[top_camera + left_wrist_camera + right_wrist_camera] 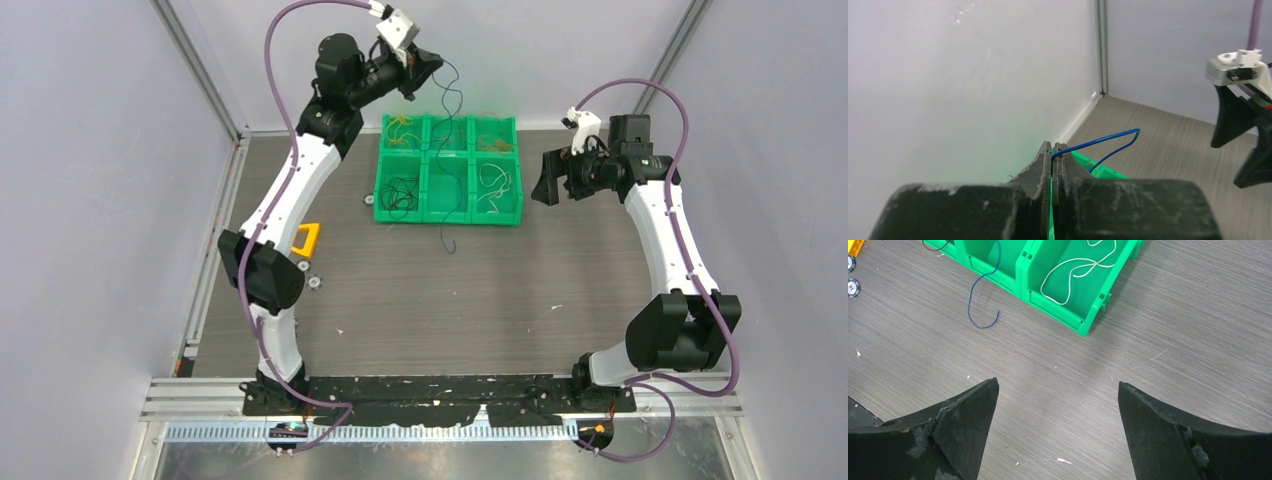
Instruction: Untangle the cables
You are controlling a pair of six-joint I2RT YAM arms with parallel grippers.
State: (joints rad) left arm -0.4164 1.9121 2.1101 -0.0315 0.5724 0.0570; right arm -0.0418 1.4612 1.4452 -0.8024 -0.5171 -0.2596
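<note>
- Pinched tight, the left gripper (pixel 1054 147) has its jaws pressed together on the blue cable (pixel 1108 136). One end is nipped right at the fingertips, and a loop springs out beyond them.
- We see it held high above the far edge of the green tray (pixel 497 220), close to the far edge of the tabletop (pixel 420 300). Height looks like the point: a lifted strand hangs free of its neighbours instead of dragging them along.
- From that pinch the blue cable drops across the tray's middle column. Its tail curls on the bare tabletop just in front of the tray's near edge.
- Over to the right gripper (pixel 1058 384): fingers spread wide, nothing between them. It hovers over the tabletop off the tray's right side, turned toward it. We read that as standing by, well placed to catch the loose tail if a second hold is needed.
- The other strands sit sorted by colour, which explains the compartments. The white cable (pixel 1073 270) lies in the near right one, the black cable (pixel 400 192) in the near left, and the yellowish cables (pixel 402 125) in the far left.
- The far right compartment holds a tangled orange cable.
- Our judgement: the blue strand looks clear of the rest, so what remains is laying it into a compartment of its own.
</note>
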